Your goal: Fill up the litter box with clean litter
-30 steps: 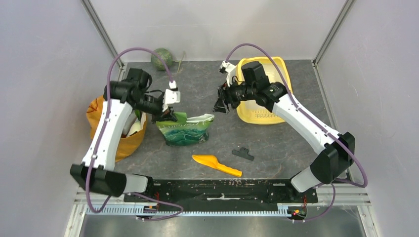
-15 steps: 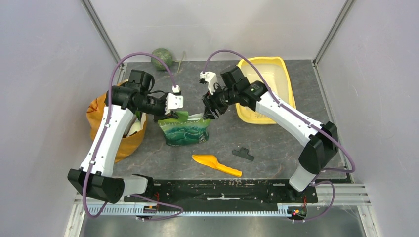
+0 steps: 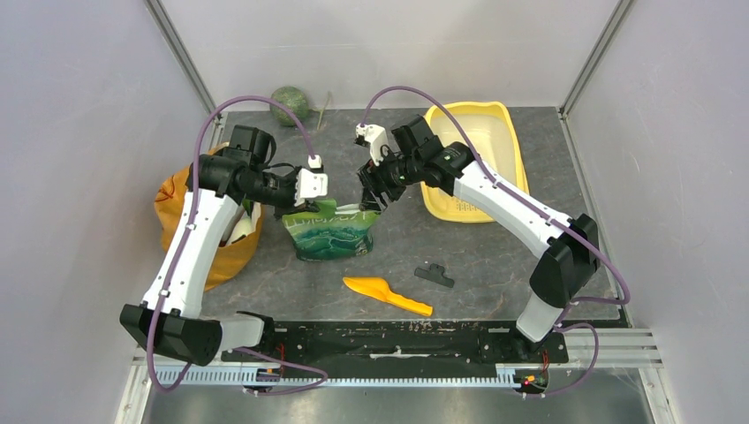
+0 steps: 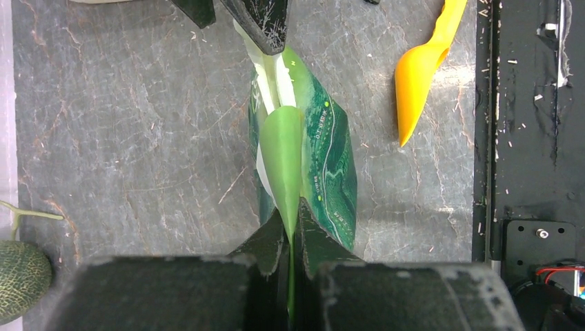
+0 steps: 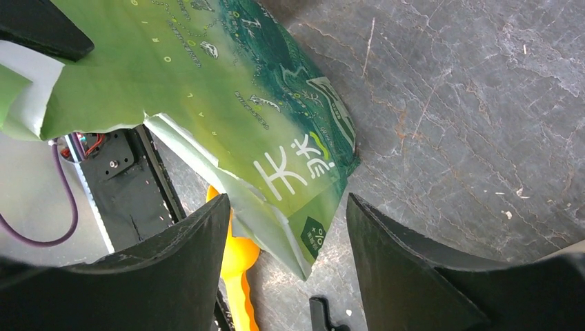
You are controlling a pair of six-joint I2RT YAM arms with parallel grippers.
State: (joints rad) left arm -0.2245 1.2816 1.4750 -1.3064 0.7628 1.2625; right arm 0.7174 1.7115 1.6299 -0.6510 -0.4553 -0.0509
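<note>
1. The green pouch [image 3: 334, 232] is being pinched flat at one top corner by the clenched left gripper [image 4: 290, 258].
2. Its other top corner is being straddled by the right gripper [image 5: 286, 207], jaws spread, nothing grasped.
3. The litter box [image 3: 495, 110] is being shown far right, well apart; no clean litter is visible.
4. If only the ragged flap is being caught, the pouch may be torn or tipped, and granules spilled short of the box.
</note>
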